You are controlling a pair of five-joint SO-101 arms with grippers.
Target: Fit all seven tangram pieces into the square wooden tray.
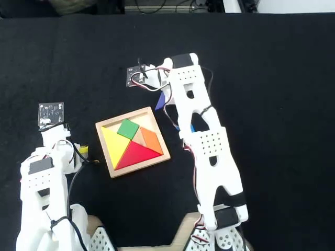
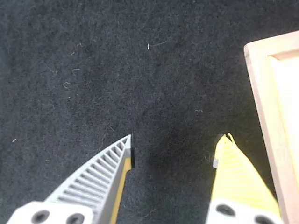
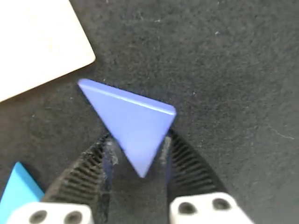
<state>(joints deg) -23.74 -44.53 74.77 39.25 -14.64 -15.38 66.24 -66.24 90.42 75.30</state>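
Right gripper (image 3: 138,149), upper centre of the high view: jaws pinching violet triangle (image 3: 133,119); blue piece (image 3: 18,189) near. Left gripper (image 2: 175,137): jaws spread on bare counter (image 2: 93,70), tray (image 2: 259,79) just beside.

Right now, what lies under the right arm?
Under the right arm, the right claw grips a purple triangle, and a corner of a blue piece lies beside it. The arm covers the rest of the blue piece, so its shape is unknown.

one square wooden tray (image 1: 141,164). four pieces counted inside: one green square (image 1: 127,128), one yellow triangle (image 1: 112,146), one red triangle (image 1: 137,155), one orange parallelogram (image 1: 151,139). outside: one violet triangle (image 3: 133,123), one light-blue piece (image 3: 18,189). two arms: left arm (image 1: 44,183), right arm (image 1: 207,144).
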